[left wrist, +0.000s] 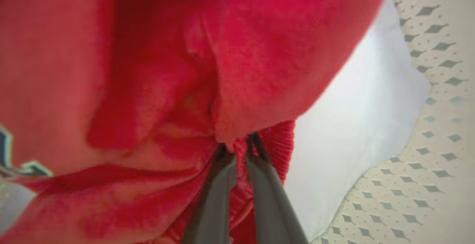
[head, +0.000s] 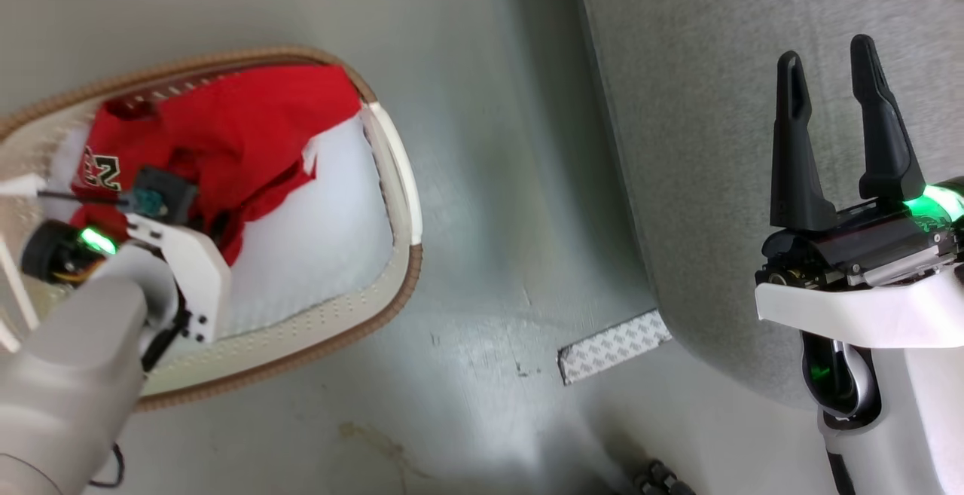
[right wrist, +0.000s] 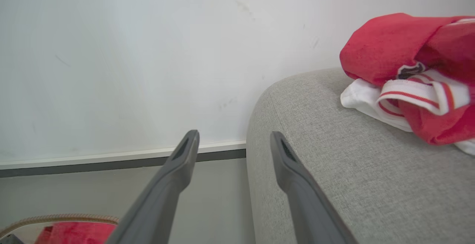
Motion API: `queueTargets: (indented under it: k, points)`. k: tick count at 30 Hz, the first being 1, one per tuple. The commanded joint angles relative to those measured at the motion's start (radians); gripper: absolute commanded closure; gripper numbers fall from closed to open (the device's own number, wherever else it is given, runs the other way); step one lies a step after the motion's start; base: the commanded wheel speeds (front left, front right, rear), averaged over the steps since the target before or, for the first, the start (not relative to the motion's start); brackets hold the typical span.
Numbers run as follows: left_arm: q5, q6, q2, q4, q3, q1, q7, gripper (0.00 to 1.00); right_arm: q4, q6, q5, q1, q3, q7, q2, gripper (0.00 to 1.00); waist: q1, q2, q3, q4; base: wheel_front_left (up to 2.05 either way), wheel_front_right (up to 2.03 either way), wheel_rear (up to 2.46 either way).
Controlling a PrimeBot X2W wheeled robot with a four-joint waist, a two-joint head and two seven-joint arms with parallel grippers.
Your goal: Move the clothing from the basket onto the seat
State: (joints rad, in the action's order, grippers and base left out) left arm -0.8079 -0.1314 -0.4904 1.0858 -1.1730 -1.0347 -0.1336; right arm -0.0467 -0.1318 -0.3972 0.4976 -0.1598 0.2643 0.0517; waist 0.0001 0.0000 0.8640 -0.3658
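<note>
So the big grey seat (head: 753,103) takes up the right side of the head view, with pale floor (head: 489,178) running between it and the basket (head: 410,254), which sits on the floor to the left, well apart from the seat. The right wrist view has a plain white wall (right wrist: 130,51) behind the seat's rounded end. The basket has a pale sheet (head: 324,231) lining the bottom, and the red clothing (head: 248,126) is bunched up in its far half, part of a white logo showing near the left edge. There's also a second garment (right wrist: 408,69), red with white and striped trim, already lying in a heap on top of the seat. The left gripper (left wrist: 238,146) is down in the basket, jaws pinched nearly together on a fold of the red clothing, fabric squeezed right between the tips. The right gripper (head: 826,54) hangs over the seat's edge with its jaws spread wide and nothing in them, not touching anything. Smallest bit: a patterned grey strip (head: 614,346) stuck on the floor, just beside the seat's corner.
</note>
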Motion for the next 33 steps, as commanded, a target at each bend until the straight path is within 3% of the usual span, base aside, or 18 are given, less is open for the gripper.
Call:
queueTargets:
  k: [1,18,33]
  points:
    - [-0.013,0.001,0.003,0.004,-0.004,0.020,-0.011,1.00,0.006,0.002,0.011,0.006,0.004,0.000,-0.002,0.00,-0.0001,0.0000,-0.039,0.009,0.00,0.00,0.00]
    - [-0.133,0.001,0.129,-0.042,-0.005,0.155,-0.131,1.00,0.093,0.002,0.072,-0.084,0.032,0.000,-0.001,0.00,-0.0001,0.0000,-0.429,0.095,0.00,0.00,0.00]
    - [0.048,0.015,0.175,-0.287,0.285,0.333,-0.131,1.00,0.188,0.002,0.097,-0.213,0.059,0.000,0.021,0.00,-0.0001,0.0000,-0.749,0.230,0.00,0.00,0.00]
